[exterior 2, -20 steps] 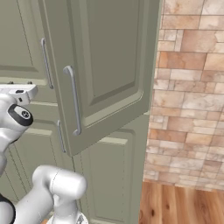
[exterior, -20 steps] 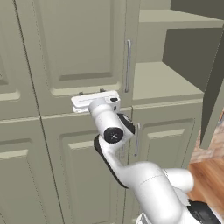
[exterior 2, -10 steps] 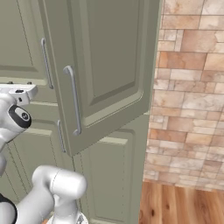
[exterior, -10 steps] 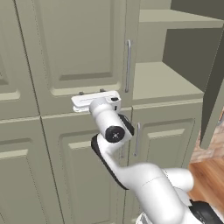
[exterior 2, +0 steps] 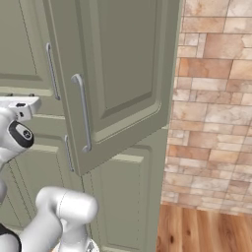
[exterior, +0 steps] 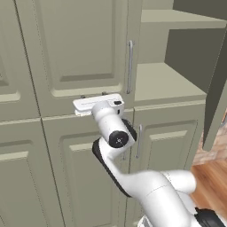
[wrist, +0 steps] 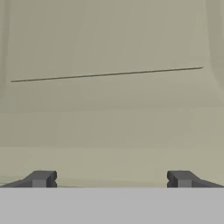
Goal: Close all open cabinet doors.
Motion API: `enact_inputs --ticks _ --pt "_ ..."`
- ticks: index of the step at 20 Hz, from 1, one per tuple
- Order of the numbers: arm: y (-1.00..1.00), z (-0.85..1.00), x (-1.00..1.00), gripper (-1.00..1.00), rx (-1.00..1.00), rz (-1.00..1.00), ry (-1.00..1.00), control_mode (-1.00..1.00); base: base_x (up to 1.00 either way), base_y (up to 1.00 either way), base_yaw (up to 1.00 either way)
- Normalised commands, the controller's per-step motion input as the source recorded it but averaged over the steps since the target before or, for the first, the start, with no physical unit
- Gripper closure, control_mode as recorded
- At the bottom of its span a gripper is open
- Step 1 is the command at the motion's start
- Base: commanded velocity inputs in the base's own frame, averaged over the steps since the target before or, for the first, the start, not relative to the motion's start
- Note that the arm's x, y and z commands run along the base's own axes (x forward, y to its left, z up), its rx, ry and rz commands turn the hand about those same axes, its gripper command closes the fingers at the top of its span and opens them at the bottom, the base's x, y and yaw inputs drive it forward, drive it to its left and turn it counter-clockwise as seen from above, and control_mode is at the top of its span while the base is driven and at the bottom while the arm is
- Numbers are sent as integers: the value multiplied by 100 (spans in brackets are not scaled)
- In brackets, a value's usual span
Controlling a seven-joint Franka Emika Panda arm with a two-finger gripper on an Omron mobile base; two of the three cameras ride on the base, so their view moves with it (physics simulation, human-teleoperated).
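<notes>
Cabinet doors weren't all shut: the open door (exterior 2: pixel 118 74) stood wide while the gripper (wrist: pixel 111 178), fingers apart, faced a closed front, likely needing repositioning

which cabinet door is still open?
The upper right door: it is swung out toward the camera, baring the shelves behind it. The upper door next to it and the lower doors sit flush.
</notes>
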Motion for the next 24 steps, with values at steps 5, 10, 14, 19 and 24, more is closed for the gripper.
enact_inputs --ticks 5,10,14,19,24 --pt "0 4 -18 -100 0 0 0 -100 0 0 0" --pt "0 39 -33 -100 0 0 15 -100 0 0 0" --pt "0 51 -45 -100 0 0 20 -100 0 0 0" --pt "0 38 -57 -100 0 0 17 -100 0 0 0" --pt "-1 27 -65 -100 0 1 5 -100 0 0 0"
